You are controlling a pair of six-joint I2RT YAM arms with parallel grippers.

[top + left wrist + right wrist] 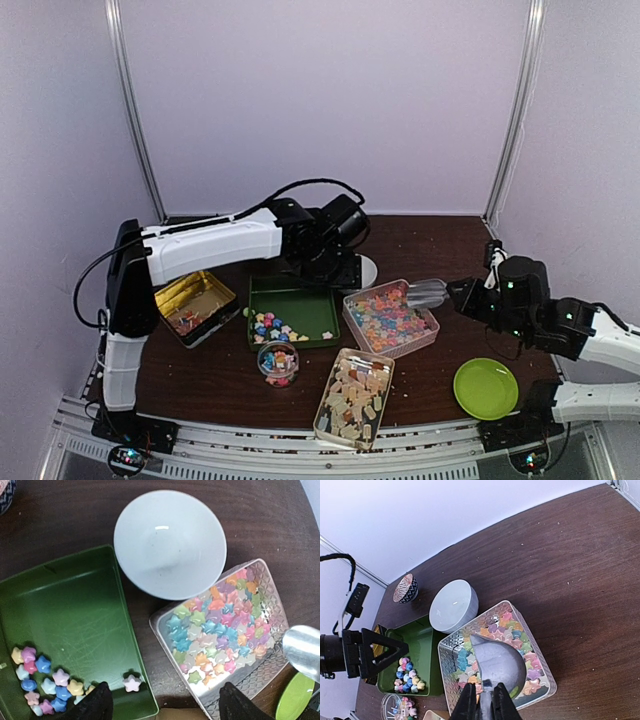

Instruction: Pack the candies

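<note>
Beside candies (220, 625): white bowl (170, 542); right hand (486, 694) clamps scoop (497, 662); left hand (167, 701) wide, empty.

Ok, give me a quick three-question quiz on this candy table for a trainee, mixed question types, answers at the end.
1. Multiple choice: the right end effector grips a) a scoop b) a lid c) a jar.
2. True or false: the white bowl is empty.
3. Fill in: the green tin holds ___-shaped candies.
Key: 1 a; 2 true; 3 star.
</note>
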